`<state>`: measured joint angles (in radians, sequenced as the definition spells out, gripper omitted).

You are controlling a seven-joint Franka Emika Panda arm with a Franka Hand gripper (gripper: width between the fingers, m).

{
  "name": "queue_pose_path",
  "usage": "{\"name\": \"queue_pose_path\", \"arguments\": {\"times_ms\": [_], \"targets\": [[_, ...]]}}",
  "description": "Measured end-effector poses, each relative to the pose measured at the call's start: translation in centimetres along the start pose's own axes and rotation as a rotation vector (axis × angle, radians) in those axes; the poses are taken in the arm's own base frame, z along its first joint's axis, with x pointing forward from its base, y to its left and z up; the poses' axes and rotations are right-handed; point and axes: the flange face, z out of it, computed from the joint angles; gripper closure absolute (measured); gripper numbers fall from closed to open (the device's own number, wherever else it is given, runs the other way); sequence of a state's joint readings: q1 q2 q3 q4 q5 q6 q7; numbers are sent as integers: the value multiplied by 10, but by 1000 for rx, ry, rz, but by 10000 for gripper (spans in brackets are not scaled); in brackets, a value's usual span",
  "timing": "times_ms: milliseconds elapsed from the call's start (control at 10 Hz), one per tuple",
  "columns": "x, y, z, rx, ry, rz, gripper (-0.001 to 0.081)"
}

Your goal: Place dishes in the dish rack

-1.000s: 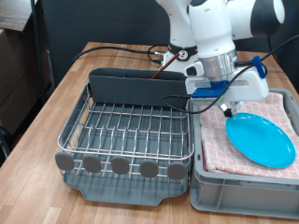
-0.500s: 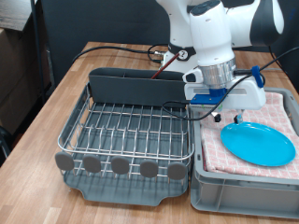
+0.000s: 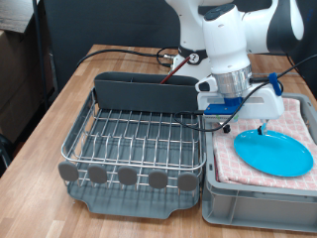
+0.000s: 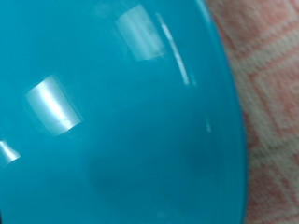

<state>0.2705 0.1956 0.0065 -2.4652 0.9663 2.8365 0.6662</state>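
Observation:
The round light-blue plate (image 3: 274, 155) lies on the pink checked cloth (image 3: 297, 119) inside the grey crate (image 3: 258, 203) at the exterior view's right. My gripper (image 3: 260, 129) hangs low over the plate's far rim, its fingertips at or just above the plate. The wrist view is filled by the plate (image 4: 112, 121) from very close, with cloth (image 4: 271, 75) along one side and no fingers in sight. The dish rack (image 3: 139, 149) stands to the crate's left, and its wires hold nothing. The wooden spoon's handle shows in the rack's back compartment, and the white mug is out of view.
The rack's tall grey back compartment (image 3: 144, 94) and its row of grey discs (image 3: 127, 176) bound its far and near ends. Black cables (image 3: 119, 52) run across the wooden table (image 3: 59, 109) behind the rack. The crate touches the rack's right side.
The plate went from tilted, with its far edge raised, to lying flat on the cloth. The hand moved lower.

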Motion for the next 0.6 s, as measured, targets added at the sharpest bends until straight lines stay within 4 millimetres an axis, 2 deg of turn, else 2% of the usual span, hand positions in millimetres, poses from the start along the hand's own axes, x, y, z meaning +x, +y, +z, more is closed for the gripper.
{"name": "queue_pose_path", "arguments": {"times_ms": [600], "targets": [[-1, -6, -1, 32, -17, -6, 11]]}}
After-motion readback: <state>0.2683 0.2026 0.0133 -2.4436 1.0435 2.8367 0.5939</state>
